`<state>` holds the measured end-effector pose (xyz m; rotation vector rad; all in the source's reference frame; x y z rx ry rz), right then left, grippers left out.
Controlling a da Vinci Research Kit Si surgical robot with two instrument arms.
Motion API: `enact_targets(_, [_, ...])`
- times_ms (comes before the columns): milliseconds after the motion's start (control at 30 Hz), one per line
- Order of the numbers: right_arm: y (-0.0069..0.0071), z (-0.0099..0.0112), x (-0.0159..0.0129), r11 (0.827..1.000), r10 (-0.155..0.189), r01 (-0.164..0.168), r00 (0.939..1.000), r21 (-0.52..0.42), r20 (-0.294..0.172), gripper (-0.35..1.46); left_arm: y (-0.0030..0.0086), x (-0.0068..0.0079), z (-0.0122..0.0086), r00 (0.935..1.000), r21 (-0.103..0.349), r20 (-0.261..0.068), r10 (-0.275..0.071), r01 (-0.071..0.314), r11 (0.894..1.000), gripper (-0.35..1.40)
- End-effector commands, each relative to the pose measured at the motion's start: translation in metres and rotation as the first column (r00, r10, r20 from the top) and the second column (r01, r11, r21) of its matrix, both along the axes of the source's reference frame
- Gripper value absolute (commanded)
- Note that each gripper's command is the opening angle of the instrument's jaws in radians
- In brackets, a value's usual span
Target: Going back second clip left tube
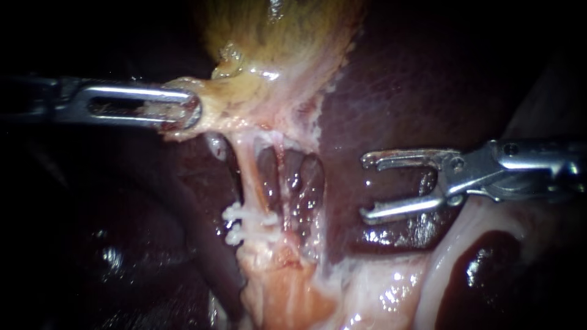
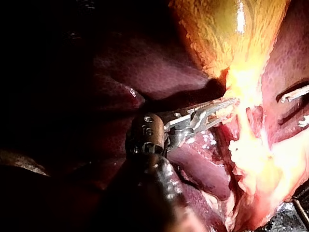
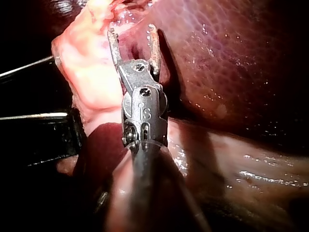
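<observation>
My left instrument (image 1: 180, 109) comes in from the left, its slotted jaws shut on the pale tissue at the foot of the yellow-green gallbladder (image 1: 275, 30), holding it taut. Below hangs the left tube (image 1: 247, 177), a pale strand carrying white clips (image 1: 241, 223). A thinner right tube (image 1: 282, 183) runs beside it. My right instrument (image 1: 365, 187) stands to the right over the liver (image 1: 416, 79), jaws wide open and empty, apart from both tubes. In the left wrist view the left instrument (image 2: 219, 107) grips the same tissue. The right wrist view shows the right instrument (image 3: 133, 32) open.
Dark liver surrounds the tubes, and a wet window of it (image 1: 302, 177) shows between them. Pale fatty tissue (image 1: 287, 287) spreads below the clips. A glistening white fold (image 1: 452, 244) lies under the right instrument's shaft.
</observation>
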<state>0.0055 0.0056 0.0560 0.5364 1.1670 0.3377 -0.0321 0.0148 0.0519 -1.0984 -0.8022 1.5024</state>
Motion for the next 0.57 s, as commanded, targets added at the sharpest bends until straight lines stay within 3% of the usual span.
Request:
enact_targets(33, [0.0, 0.0001, 0.0, 1.0, -0.001, 0.001, 1.0, 0.0, 0.0, 0.5, -0.0002, -0.0004, 0.0004, 1.0, -0.004, -0.005, -0.005, 0.005, 1.0, -0.35])
enact_targets(300, [0.0, 0.0, 0.0, 1.0, -0.003, 0.003, 1.0, -0.005, -0.001, 0.5, -0.001, -0.0026, 0.0034, 0.9999, -0.012, 0.001, 0.011, -0.011, 1.0, -0.35])
enact_targets(567, [-0.0001, -0.0004, 0.0001, 1.0, -0.008, 0.008, 1.0, -0.002, -0.005, 0.5, -0.0009, -0.0024, 0.0031, 0.9999, -0.01, 0.003, 0.012, -0.012, 1.0, -0.35])
